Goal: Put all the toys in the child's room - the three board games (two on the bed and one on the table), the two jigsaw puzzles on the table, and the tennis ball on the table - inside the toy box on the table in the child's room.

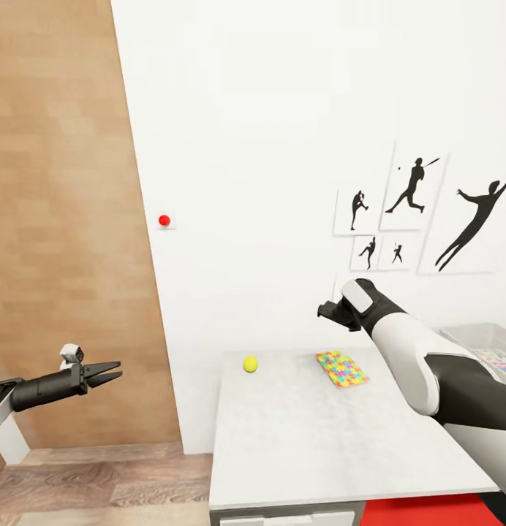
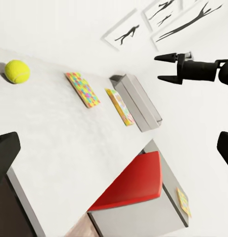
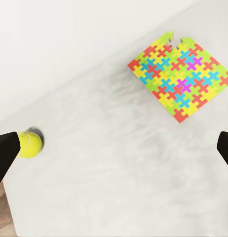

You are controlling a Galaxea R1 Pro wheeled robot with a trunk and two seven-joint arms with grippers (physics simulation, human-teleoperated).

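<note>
So right now my right hand is hanging above the far part of the table, fingers spread wide apart with nothing in them. Down below it on the table are the tennis ball near the far left corner and one jigsaw puzzle lying flat a bit to the right of it, well apart from each other. The toy box is off at the far right edge of my view, mostly behind my own arm, and there looks to be something colourful already lying in it.

My left hand is out over the floor to the left of the table, empty, fingers spread wide apart.

What worries me:
- The ball sits close to the table's far left corner, so a sloppy pinch could squirt it off the edge or against the wall and it'd roll away across the floor.
- The puzzle is thin and flat on the table. I reckon my fingers could just slide over it or shove it around instead of getting under an edge.
- My right arm blocks my look at the box, so a drop there is half blind.
</note>
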